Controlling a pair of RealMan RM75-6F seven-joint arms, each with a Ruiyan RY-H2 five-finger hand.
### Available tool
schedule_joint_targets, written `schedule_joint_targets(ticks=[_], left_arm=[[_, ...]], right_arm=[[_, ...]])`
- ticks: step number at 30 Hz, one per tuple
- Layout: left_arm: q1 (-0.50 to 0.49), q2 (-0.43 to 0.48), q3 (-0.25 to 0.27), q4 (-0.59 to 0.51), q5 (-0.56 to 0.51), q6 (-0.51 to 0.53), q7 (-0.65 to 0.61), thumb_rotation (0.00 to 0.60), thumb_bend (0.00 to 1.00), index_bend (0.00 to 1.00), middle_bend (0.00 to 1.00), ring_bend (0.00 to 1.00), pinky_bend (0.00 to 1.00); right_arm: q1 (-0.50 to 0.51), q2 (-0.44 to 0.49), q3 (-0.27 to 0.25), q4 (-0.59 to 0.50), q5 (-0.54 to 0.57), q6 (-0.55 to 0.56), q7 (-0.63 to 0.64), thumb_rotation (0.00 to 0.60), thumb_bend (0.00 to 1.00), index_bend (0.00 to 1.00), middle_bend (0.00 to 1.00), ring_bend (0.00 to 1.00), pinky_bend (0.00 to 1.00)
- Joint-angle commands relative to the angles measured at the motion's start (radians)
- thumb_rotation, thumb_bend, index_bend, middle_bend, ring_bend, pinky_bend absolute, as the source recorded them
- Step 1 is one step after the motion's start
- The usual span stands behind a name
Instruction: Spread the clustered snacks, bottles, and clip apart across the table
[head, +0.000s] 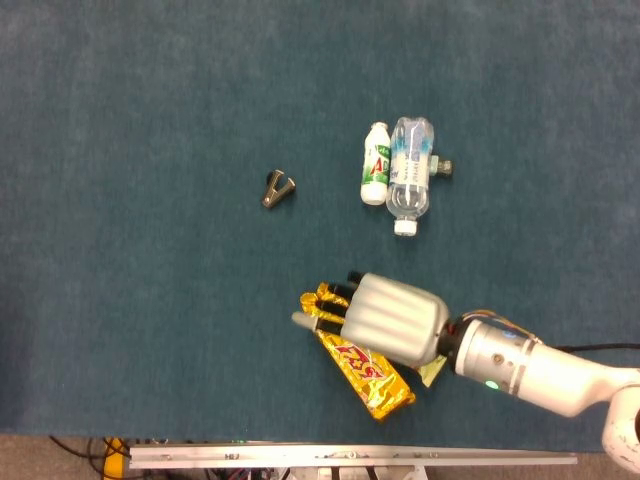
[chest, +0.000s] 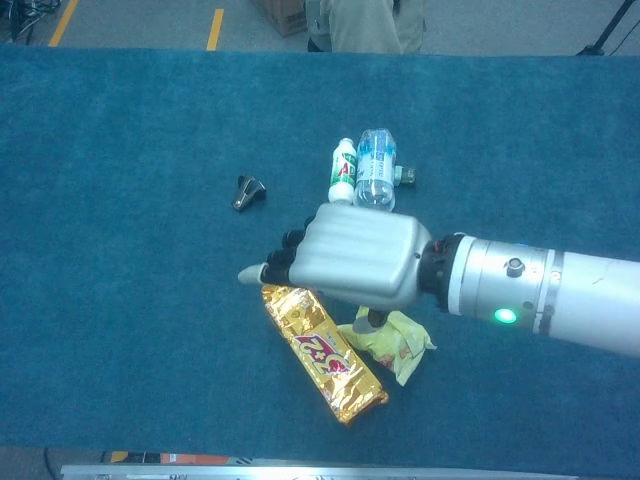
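Right hand (chest: 355, 258) at frame centre, fingers extended, apart, holding nothing, above gold snack bar (chest: 323, 352) with unreadable red lettering; yellow wrapper (chest: 395, 343) beside it; green-labelled white bottle (chest: 343, 172), water bottle (chest: 374, 170) above; clip (chest: 247, 192) upper left.

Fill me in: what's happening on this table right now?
The right hand hangs over the near part of the blue table, fingers extended and holding nothing, beside a gold snack bar and a yellow packet. Farther back, a white bottle and a clear bottle lie touching; a clip sits apart.
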Motion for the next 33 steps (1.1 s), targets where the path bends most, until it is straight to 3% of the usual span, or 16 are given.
schedule_joint_targets(ticks=[1,5,11,24,33], left_arm=[[-0.001,-0.002,-0.001,0.004,0.000,-0.001,-0.003,0.600,0.36,0.00,0.04,0.03,0.07],[-0.006,-0.007,-0.001,0.011,0.003,-0.008,-0.010,0.600,0.36,0.00,0.04,0.03,0.07],[-0.016,-0.015,-0.002,0.016,0.012,-0.018,-0.015,0.600,0.36,0.00,0.04,0.03,0.07],[-0.019,-0.019,0.003,0.028,0.018,-0.023,-0.032,0.600,0.36,0.00,0.04,0.03,0.07],[-0.029,-0.024,0.004,0.031,0.021,-0.038,-0.034,0.600,0.36,0.00,0.04,0.03,0.07]], right_arm=[[-0.053,0.033,0.027,0.008,0.001,0.079,0.032,0.600,0.00,0.12,0.32,0.30,0.45],[-0.094,0.071,0.068,0.020,0.070,0.130,0.083,0.600,0.00,0.30,0.39,0.37,0.52],[-0.109,0.086,0.135,0.075,0.257,0.115,0.143,0.600,0.00,0.44,0.42,0.37,0.52],[-0.096,0.021,0.221,0.220,0.568,0.120,0.124,0.600,0.00,0.53,0.35,0.21,0.38],[-0.075,-0.017,0.239,0.298,0.690,0.140,0.066,0.600,0.00,0.53,0.31,0.16,0.32]])
